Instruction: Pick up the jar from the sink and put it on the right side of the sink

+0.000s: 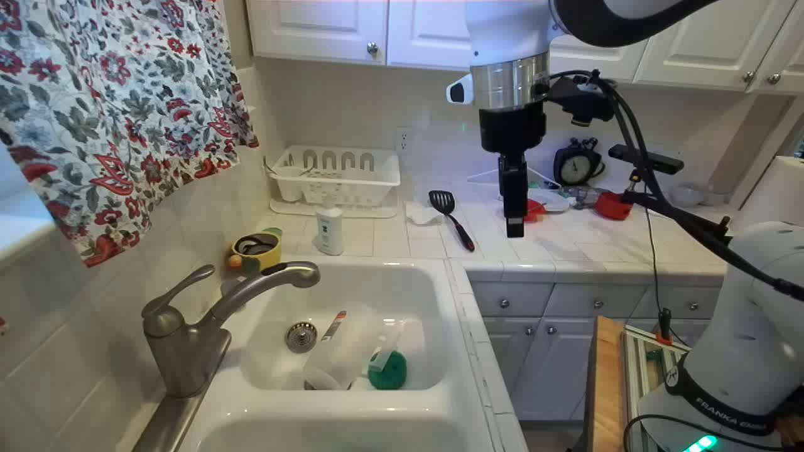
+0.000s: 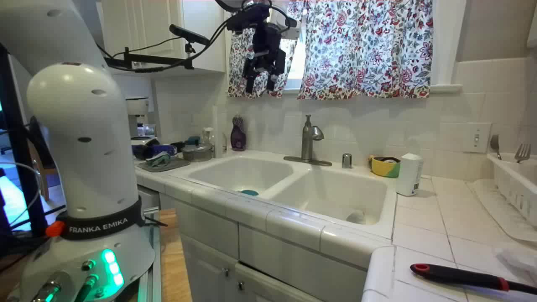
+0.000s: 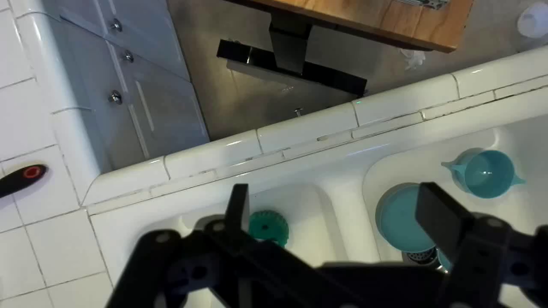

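Observation:
The jar (image 1: 336, 359), a whitish translucent cylinder, lies on its side in a basin of the white sink (image 1: 352, 402). Only a small part of the jar (image 2: 356, 217) shows over the sink's edge (image 2: 289, 184) in an exterior view. My gripper (image 1: 515, 227) is high above the sink and apart from the jar. Its two fingers are spread with nothing between them, as seen in an exterior view (image 2: 260, 85) and in the wrist view (image 3: 334, 190). In the wrist view the sink's divider (image 3: 349, 205) shows between the fingers, and the jar is hidden behind the gripper.
A green round brush (image 1: 387, 370) lies beside the jar. Teal dishes (image 3: 402, 218) and a teal cup (image 3: 489, 174) sit in the other basin. The faucet (image 1: 188, 339) reaches over the sink. A white bottle (image 1: 329, 230), spatula (image 1: 461, 232) and dish rack (image 1: 339, 182) stand on the counter.

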Tool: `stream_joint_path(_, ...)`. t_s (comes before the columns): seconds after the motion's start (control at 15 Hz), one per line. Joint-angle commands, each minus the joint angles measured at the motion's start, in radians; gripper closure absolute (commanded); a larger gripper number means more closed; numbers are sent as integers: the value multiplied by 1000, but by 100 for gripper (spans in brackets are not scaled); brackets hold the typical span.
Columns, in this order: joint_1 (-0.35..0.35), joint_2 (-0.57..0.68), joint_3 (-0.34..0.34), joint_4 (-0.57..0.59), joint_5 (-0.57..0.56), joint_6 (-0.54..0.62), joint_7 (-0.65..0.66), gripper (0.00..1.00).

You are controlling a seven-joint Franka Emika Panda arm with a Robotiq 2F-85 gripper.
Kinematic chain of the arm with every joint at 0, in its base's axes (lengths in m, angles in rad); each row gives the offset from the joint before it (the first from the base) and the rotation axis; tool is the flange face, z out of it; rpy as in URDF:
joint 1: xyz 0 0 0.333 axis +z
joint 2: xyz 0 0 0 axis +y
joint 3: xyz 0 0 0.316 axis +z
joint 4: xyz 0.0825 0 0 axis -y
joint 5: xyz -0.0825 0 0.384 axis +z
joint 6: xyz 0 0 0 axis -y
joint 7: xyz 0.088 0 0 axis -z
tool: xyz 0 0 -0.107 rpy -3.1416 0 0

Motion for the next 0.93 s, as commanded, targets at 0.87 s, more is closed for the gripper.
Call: stream_joint_path(0.87,11,69,1,-29,-25,134,22,0)
